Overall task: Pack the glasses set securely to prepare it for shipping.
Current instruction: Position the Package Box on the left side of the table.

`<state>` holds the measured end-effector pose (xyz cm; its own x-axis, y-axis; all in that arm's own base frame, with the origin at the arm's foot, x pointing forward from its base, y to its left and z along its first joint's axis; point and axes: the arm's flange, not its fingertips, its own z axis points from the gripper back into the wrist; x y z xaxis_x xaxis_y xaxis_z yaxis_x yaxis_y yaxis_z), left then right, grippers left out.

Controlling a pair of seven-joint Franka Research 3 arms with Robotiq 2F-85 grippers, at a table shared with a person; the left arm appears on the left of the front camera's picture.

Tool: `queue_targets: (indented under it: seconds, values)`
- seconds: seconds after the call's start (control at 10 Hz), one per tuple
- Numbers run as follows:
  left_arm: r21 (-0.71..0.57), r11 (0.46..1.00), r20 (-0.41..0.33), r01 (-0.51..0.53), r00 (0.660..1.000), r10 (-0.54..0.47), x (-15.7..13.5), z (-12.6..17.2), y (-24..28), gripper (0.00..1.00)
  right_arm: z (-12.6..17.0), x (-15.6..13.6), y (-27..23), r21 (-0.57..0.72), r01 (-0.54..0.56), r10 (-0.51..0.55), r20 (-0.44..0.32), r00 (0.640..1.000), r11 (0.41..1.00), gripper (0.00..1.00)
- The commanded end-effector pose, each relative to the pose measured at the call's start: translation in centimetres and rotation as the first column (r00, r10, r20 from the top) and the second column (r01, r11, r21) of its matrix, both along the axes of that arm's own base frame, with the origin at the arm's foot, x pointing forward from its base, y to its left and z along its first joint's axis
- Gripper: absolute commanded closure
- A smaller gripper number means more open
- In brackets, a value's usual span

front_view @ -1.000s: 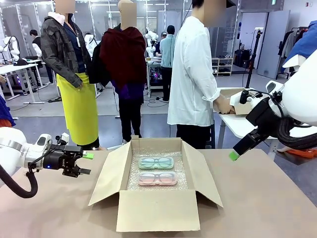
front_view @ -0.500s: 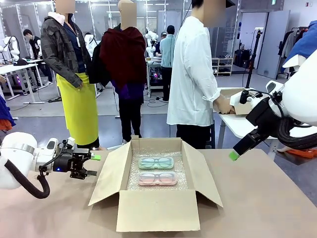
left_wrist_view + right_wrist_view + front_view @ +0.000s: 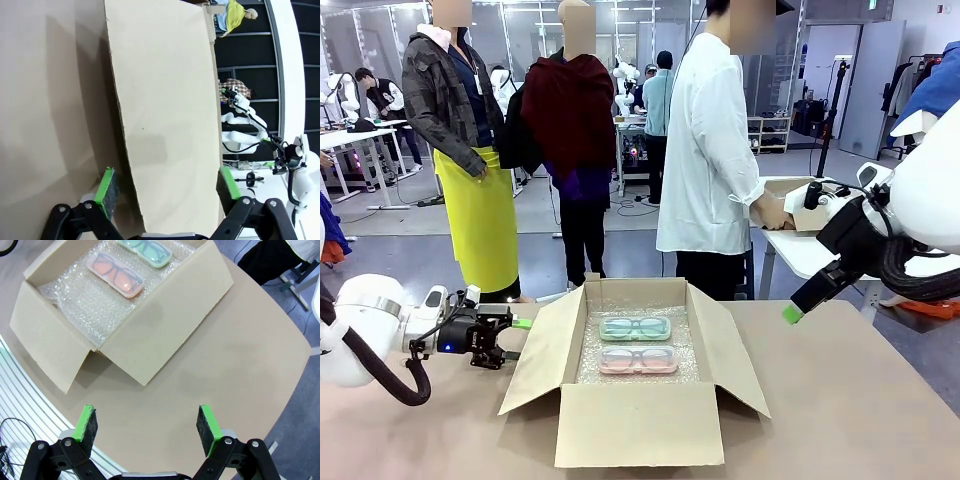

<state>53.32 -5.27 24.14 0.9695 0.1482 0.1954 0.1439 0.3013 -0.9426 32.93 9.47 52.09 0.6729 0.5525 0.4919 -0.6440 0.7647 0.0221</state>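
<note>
both cases of the glasses set [image 3: 636,343] lie on bubble wrap [image 3: 637,375] inside the cardboard box [image 3: 636,420], flaps unfolded; left gripper [image 3: 167,187] gapes astride the nearest flap [image 3: 165,115], right gripper [image 3: 147,427] spread wide, well above.

The robot's left arm reaches in low from the left, its white forearm bent at the wrist and pointing toward the middle of the scene. The left gripper [image 3: 512,338] lies roughly horizontal, jaws spread wide, its green pads [image 3: 106,187] well apart in the left wrist view. The right arm enters from the right, held higher, its black wrist angled downward and inward. The right gripper [image 3: 148,423] hangs in the air with fingers parted, nothing between the green pads [image 3: 206,423].
</note>
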Motion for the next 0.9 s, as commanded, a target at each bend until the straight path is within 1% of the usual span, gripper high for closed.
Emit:
queue_targets:
  seconds: [0.0, 0.1, 0.2, 0.3, 0.4, 0.6, 0.7, 0.8]
  values:
    - [-0.072, 0.997, 0.000, -0.019, 1.000, 0.019, 0.5, -0.1, 0.1, 0.08, 0.1, -0.1, 0.0, -0.005, 0.005, -0.005, 0.004, 1.000, 1.000, 0.00]
    - [-0.084, 0.996, -0.004, -0.015, 1.000, 0.015, 0.4, -0.2, 0.2, 0.34, 0.1, -0.1, 0.0, -0.005, 0.005, -0.005, 0.004, 1.000, 1.000, 0.00]
    - [-0.102, 0.995, -0.018, 0.007, 1.000, -0.009, 0.4, -0.3, 0.2, 0.65, 0.1, -0.1, 0.0, -0.005, 0.005, -0.005, 0.004, 1.000, 1.000, 0.00]
    - [-0.113, 0.993, -0.008, 0.016, 1.000, -0.017, 0.3, -0.2, 0.3, 0.90, 0.1, -0.1, 0.0, -0.005, 0.005, -0.005, 0.004, 1.000, 1.000, 0.00]
    - [-0.125, 0.992, 0.014, 0.011, 1.000, -0.009, 0.3, 0.1, 0.8, 1.00, 0.1, -0.1, 0.0, -0.005, 0.005, -0.005, 0.004, 1.000, 1.000, 0.00]
    - [-0.144, 0.989, 0.039, 0.030, 0.999, -0.025, -0.2, 0.9, 1.5, 1.00, 0.1, -0.1, 0.0, -0.005, 0.005, -0.005, 0.004, 1.000, 1.000, 0.00]
    - [-0.158, 0.987, 0.049, 0.037, 0.998, -0.030, -0.4, 1.3, 1.8, 0.91, 0.1, -0.1, 0.0, -0.005, 0.005, -0.005, 0.004, 1.000, 1.000, 0.00]
    - [-0.156, 0.987, 0.050, 0.045, 0.998, -0.038, -0.6, 1.4, 1.7, 1.00, 0.1, -0.1, 0.0, -0.005, 0.005, -0.005, 0.004, 1.000, 1.000, 0.00]
